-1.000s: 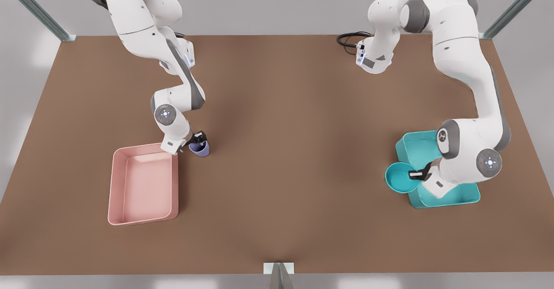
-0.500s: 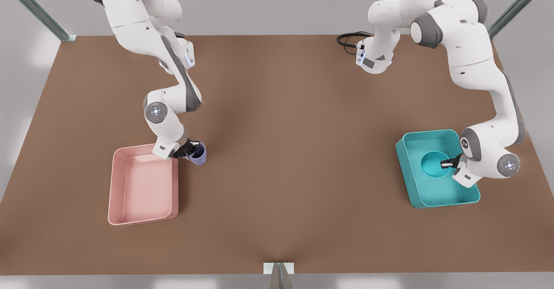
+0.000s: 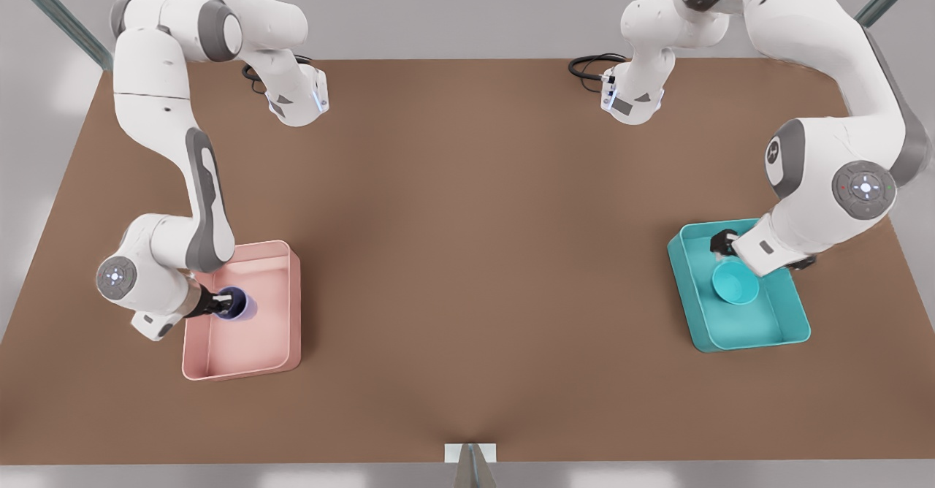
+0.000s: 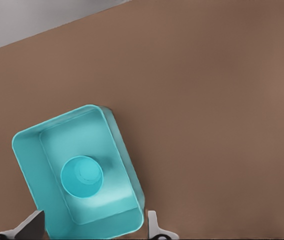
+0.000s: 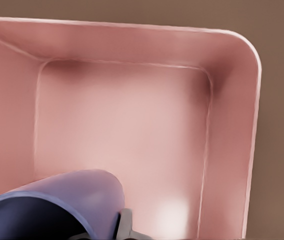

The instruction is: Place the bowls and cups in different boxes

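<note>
The teal bowl lies inside the teal box, also seen as bowl in box in the left wrist view. My left gripper hovers above that box at the front view's right, open and holding nothing, apart from the bowl. At the front view's left, my right gripper is shut on the lavender-blue cup and holds it over the pale pink box. In the right wrist view the cup hangs above the pink box's floor.
The brown table stretches wide between the two boxes. Both arm bases stand at the far edge, with a black cable beside one. A small metal bracket sits at the near edge.
My right gripper carried the cup from beside the pink box to over its inside. My left gripper let go of the bowl in the teal box and drew up and back.
</note>
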You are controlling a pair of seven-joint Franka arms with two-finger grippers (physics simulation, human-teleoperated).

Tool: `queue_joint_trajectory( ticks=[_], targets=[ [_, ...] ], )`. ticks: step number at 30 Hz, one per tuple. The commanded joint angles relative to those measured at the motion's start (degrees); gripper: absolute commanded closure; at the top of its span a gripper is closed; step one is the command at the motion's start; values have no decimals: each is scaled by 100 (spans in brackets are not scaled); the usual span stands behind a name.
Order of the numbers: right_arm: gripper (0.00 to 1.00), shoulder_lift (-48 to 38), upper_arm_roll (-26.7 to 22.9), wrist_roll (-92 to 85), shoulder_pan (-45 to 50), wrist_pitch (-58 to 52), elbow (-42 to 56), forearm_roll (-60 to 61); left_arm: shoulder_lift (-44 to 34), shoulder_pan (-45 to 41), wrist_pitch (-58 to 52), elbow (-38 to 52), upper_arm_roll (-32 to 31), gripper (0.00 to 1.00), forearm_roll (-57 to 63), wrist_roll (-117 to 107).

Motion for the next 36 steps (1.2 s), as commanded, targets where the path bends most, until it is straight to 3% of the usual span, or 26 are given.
queue_joint_trajectory(
  ticks=[1, 7, 8, 9, 18, 25, 28, 31, 34, 36],
  targets=[
    [79, 212, -7, -1653, -4, -224, 135, 124, -179, 45, -1133, 67, -191, 0, -20, -984],
    [79, 433, 1, -1644, 4, -119, 171, 132, -135, 36, -1370, 296, -384, 0, -214, -1081],
    [9, 441, 1, -1644, 4, -119, 171, 132, -127, 53, -1519, 296, -385, 0, -214, -1090],
    [0, 433, 1, -1662, -4, -110, 171, 124, -118, 54, -1502, 296, -385, 0, -206, -1081],
    [0, 248, 19, -1802, -40, -198, 145, 97, -118, 80, -1519, 296, -376, 0, -214, -1055],
    [0, -938, 45, -1531, 66, -1780, 215, 80, -100, 194, -1502, 287, -358, 0, -408, -1055],
    [0, -947, -16, 1219, 469, -3053, 847, -69, -100, 185, -1502, 296, -367, 0, -399, -1064],
    [0, -991, -16, 1748, 663, -4636, 2122, -421, -135, 177, -1546, 296, -376, 0, -408, -1073],
    [0, -2318, 63, 1819, 453, -4145, 989, -518, -144, 185, -1546, 296, -376, 0, -408, -1055],
    [0, -2380, 63, 1810, 461, -4083, 971, -536, -144, 185, -1546, 287, -376, 0, -417, -1046]
  ],
)
